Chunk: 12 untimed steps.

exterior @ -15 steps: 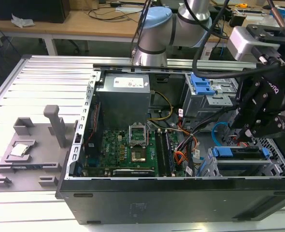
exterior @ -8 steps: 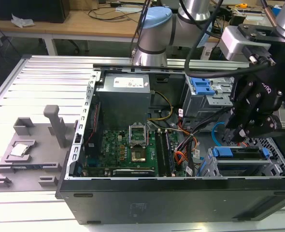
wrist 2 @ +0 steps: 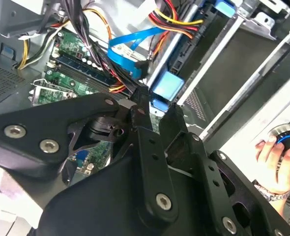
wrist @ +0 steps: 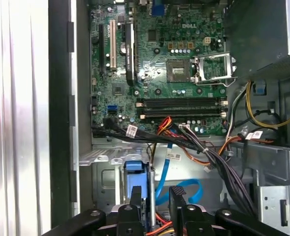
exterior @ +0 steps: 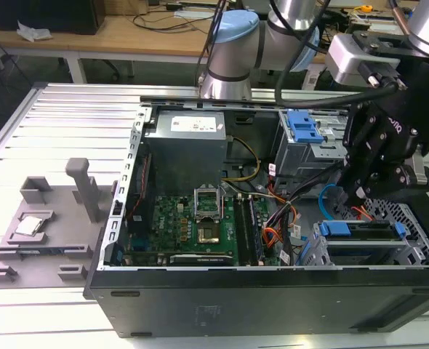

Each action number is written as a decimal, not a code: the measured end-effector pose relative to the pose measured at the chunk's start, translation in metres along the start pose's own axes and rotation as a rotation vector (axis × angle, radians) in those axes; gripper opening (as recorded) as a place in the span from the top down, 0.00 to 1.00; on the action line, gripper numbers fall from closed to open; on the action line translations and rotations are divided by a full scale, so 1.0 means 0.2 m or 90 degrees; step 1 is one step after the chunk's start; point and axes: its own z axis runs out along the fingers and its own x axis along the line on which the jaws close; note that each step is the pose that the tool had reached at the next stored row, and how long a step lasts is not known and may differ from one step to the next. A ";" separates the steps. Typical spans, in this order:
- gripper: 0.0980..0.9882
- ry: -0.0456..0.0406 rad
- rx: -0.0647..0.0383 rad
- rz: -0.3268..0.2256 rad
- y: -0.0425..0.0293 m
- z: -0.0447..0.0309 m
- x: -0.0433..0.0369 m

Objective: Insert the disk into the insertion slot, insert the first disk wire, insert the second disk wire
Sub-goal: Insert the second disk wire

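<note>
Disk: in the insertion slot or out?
In. The disk sits inside the insertion slot in the exterior view, with its blue carrier tabs at the cage's opening.

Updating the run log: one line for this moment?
gripper: open, empty | silver hard drive in blue plastic carrier: in grey perforated sheet-metal bay | glossy blue cable: looped near gripper, unheld

1 silver-and-blue arm (exterior: 233, 51) bent at the elbow, black gripper (exterior: 356, 195) pointing downward, its 2 fingers (wrist: 177, 196) parted (a clear gap shows between them in both wrist views)
</note>
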 end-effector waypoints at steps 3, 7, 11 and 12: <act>0.70 0.0000 0.000 0.000 0.001 0.000 -0.029; 0.70 0.0003 0.000 -0.006 0.002 0.003 -0.059; 0.70 0.0013 0.000 -0.028 -0.001 0.007 -0.069; 0.70 0.0017 0.000 -0.037 -0.001 0.008 -0.069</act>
